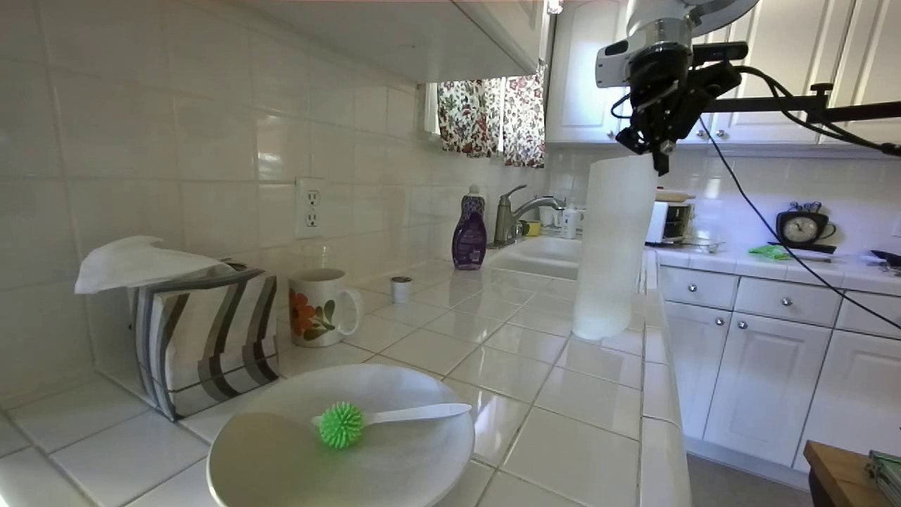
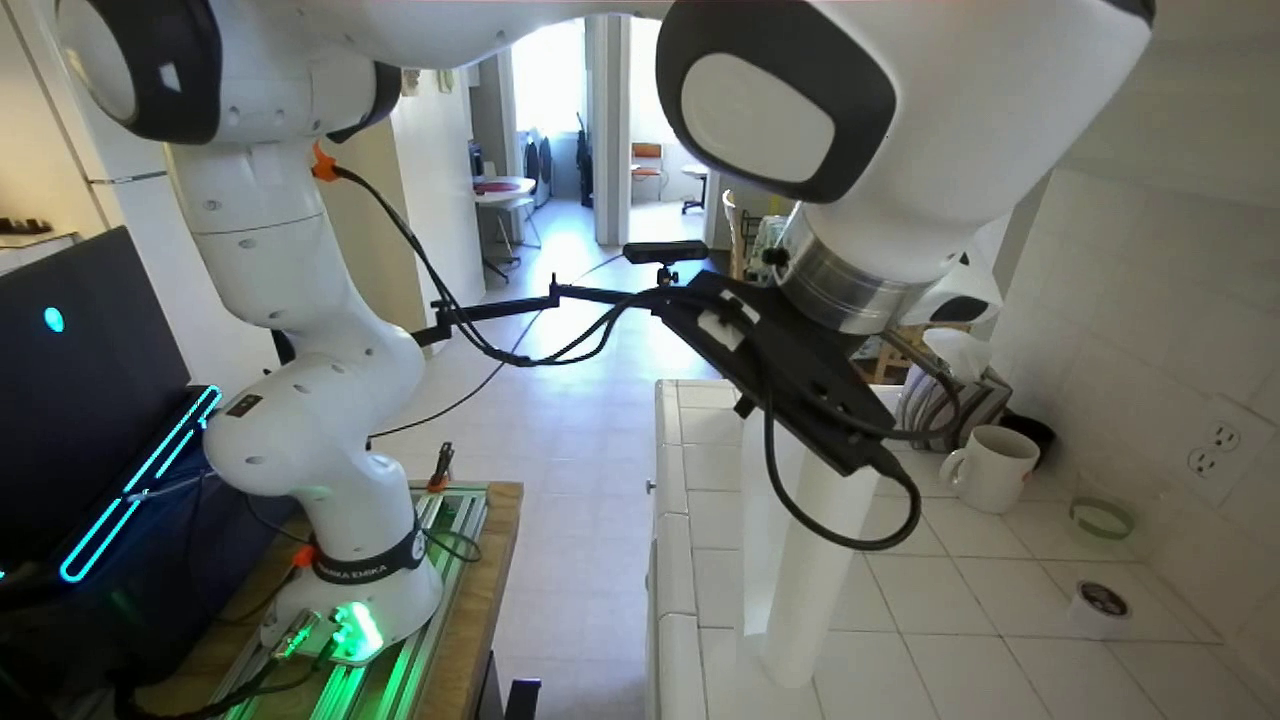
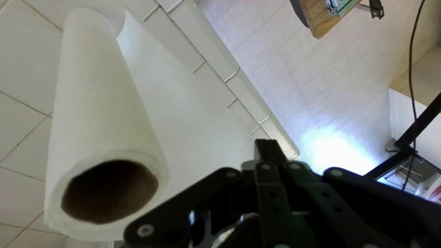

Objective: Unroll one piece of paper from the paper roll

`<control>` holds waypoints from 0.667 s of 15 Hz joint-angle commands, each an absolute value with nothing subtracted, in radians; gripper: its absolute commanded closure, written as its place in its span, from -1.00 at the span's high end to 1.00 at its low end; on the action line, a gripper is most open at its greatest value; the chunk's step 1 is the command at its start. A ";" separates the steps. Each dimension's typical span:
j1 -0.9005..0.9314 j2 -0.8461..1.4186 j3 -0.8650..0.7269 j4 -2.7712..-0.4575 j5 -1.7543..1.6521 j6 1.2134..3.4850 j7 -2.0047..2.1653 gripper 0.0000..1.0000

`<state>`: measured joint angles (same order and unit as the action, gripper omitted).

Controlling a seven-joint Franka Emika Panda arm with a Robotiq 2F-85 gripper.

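Standing on end on the white-tiled countertop (image 1: 542, 401), near its outer edge: the paper towel roll (image 3: 93, 86), brown hollow core open toward the wrist view. Joined to it along one edge and just as tall: the thin white paper sheet (image 3: 186, 113), spread out from the roll's side and stretched toward the gripper (image 3: 271, 148). Clenched jaws on the sheet's upper outer corner, a little apart from the roll itself. Over the countertop, reaching across from a wood-topped stand (image 2: 492, 535): the white Franka Emika arm (image 2: 345, 370), green-lit at its base, with black cables (image 2: 535, 361) slung alongside. Next to the stand, a dark device (image 2: 80, 370) with glowing cyan strips. Farther along the countertop in an exterior view, by the tiled wall (image 1: 225, 105): a purple dish-soap bottle (image 1: 469, 236), then a metal faucet (image 1: 505, 220) at a white sink (image 1: 542, 266). In the foreground: a small white pod (image 1: 401, 289), a flower-printed mug (image 1: 317, 308), a striped tissue holder (image 1: 211, 331) with a white tissue (image 1: 144, 264) on top, and a round white bowl (image 1: 274, 451). Lying in the bowl, a green-headed scrub brush (image 1: 380, 417), handle reaching the rim. On the wall above the mug, an electrical outlet (image 1: 310, 208); beyond, floral curtains (image 1: 471, 116) and white cabinets (image 1: 767, 380), plus a black round-faced clock (image 1: 801, 227) on the far counter (image 1: 746, 263).
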<state>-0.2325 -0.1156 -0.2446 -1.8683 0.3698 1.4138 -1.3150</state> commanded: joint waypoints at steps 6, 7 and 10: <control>-0.196 -0.122 -0.239 -1.869 0.380 1.504 -1.300 -1.00; -0.196 -0.119 -0.241 -1.867 0.391 1.519 -1.308 -1.00; -0.194 -0.114 -0.244 -1.863 0.428 1.562 -1.327 -1.00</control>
<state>-0.2020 -0.1168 -0.2353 -1.8680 0.3883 1.5247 -1.3038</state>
